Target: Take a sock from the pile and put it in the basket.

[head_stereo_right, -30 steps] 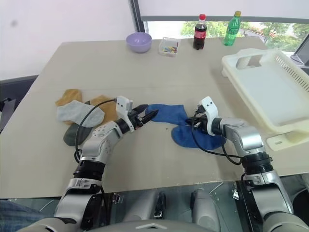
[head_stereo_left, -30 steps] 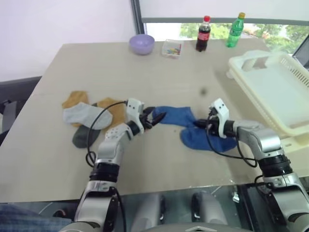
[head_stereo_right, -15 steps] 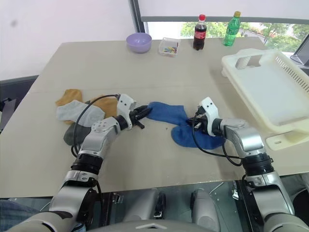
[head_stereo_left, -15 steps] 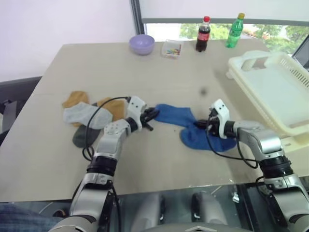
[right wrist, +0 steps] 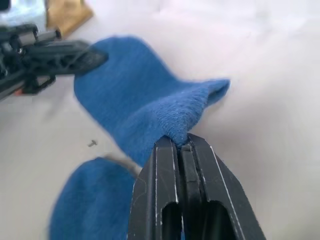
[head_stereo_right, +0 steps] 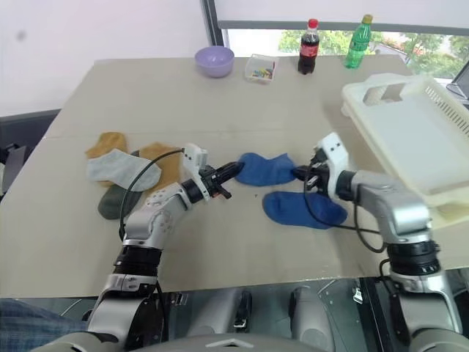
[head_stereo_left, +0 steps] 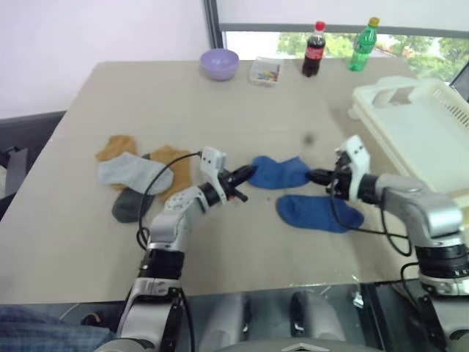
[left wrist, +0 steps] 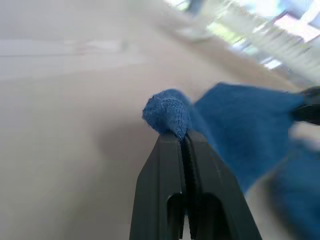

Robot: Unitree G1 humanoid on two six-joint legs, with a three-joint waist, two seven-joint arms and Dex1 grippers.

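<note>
A beige table (head_stereo_left: 242,103) with a faint seam across it takes up most of the scene. Behind it on the left stands a plain white wall (head_stereo_left: 95,29). To the right of a dark window frame (head_stereo_left: 213,22), a window (head_stereo_left: 425,51) shows green foliage in daylight, with a white blind (head_stereo_left: 344,11) lowered above. A dark chair (head_stereo_left: 18,147) stands at the table's left edge.

No legible text, label or number on anything in view.
</note>
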